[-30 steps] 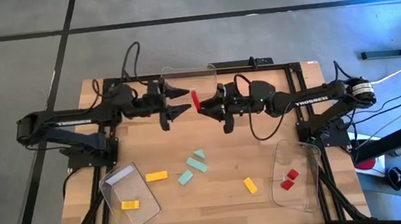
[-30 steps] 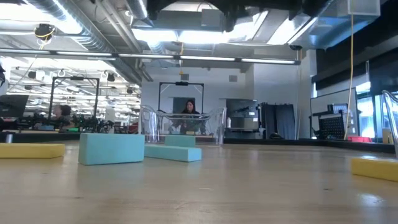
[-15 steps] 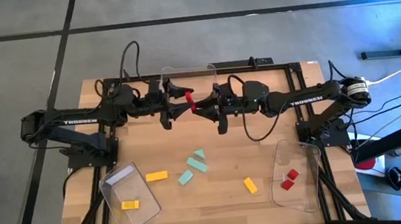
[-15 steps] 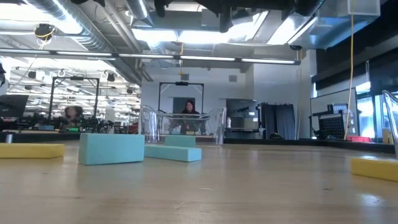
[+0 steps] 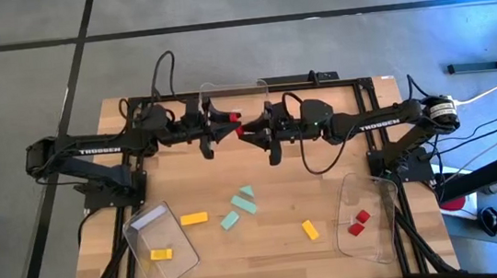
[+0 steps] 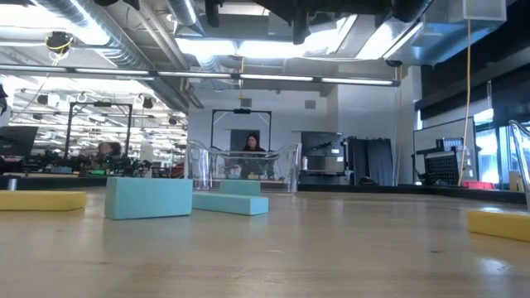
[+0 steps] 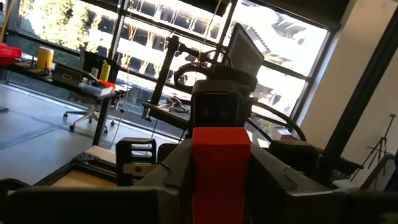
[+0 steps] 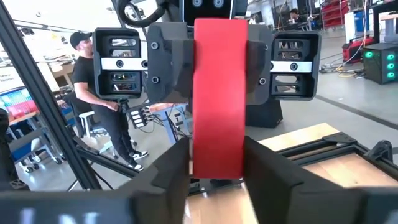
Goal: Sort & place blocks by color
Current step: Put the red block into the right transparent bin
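A red block (image 5: 234,121) hangs high over the far middle of the table, between my two grippers, which face each other. My left gripper (image 5: 226,123) comes from the table's left and is shut on it. My right gripper (image 5: 246,130) comes from the right and is opening around it. On the wood lie three mint blocks (image 5: 246,199) (image 5: 229,220) and two yellow blocks (image 5: 194,218) (image 5: 309,230). One yellow block (image 5: 160,255) lies in the near left bin (image 5: 147,226). Two red blocks (image 5: 359,222) lie in the near right bin (image 5: 374,237). My left gripper pinches the red block's two opposite sides (image 7: 200,171) between its two fingers (image 7: 177,177), coming level from the table's left. The block is lifted clear, well above the table. My right gripper has the same block's sides (image 8: 202,155) between its two fingers (image 8: 267,165), level from the table's right. Whether both fingers still press on it I cannot tell.
A third clear bin (image 5: 234,92) stands at the far edge, just behind the grippers. A black frame (image 5: 369,98) runs along the table's edges. In the low view the mint blocks (image 6: 149,199) and yellow blocks (image 6: 499,223) lie on the wood, with bare wood between them.
My left gripper stood wide open beside the red block and has shut on it. My right gripper has kept the block in the same place above the far middle of the table.
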You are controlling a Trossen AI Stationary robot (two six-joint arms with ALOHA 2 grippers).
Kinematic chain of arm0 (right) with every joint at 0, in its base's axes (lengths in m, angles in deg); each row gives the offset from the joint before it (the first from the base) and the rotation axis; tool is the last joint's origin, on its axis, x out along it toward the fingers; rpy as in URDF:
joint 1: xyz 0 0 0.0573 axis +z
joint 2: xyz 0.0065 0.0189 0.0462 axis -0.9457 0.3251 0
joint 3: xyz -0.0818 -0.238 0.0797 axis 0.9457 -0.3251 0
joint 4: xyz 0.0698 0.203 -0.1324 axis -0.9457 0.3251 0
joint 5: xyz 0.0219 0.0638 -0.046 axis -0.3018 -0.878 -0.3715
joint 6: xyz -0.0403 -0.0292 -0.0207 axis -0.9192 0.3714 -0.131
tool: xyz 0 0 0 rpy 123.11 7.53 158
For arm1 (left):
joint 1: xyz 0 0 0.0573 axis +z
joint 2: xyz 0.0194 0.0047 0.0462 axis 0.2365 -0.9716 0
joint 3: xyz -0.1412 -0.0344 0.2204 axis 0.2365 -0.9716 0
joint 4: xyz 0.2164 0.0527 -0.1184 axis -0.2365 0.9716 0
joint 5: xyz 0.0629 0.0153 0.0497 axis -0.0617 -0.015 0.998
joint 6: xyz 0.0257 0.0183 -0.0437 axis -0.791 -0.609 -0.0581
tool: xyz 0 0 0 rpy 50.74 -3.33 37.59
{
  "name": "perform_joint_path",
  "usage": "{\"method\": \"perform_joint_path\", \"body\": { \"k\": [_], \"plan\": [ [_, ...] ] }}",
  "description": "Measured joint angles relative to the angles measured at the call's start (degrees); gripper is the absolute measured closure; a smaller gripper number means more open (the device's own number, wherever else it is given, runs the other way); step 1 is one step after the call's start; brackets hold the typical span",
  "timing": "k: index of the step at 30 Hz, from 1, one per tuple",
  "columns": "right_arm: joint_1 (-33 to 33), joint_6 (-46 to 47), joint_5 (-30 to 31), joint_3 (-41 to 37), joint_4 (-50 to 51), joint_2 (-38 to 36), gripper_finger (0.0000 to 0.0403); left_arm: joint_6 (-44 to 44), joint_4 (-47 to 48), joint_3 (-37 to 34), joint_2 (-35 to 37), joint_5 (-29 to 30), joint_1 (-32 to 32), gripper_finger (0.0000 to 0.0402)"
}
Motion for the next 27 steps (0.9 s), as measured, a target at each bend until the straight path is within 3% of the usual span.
{"method": "perform_joint_path", "body": {
  "k": [4,10,18,27],
  "plan": [
    [0.00,-0.13,2.07,0.00,1.87,-1.56,0.0201,-0.18,1.25,0.03,1.46,-0.02,1.51,0.0307],
    [-1.38,-0.28,5.48,-0.02,13.79,-7.67,0.0141,-0.82,7.58,0.04,6.03,0.34,4.04,0.0307],
    [-2.61,0.38,2.55,-0.02,20.63,-12.98,0.0131,-1.06,10.27,0.05,7.93,0.26,3.88,0.0307],
    [-1.54,4.66,-2.14,0.00,15.78,-7.18,0.0130,2.99,1.43,0.02,0.03,-2.86,0.51,0.0307]
  ]
}}
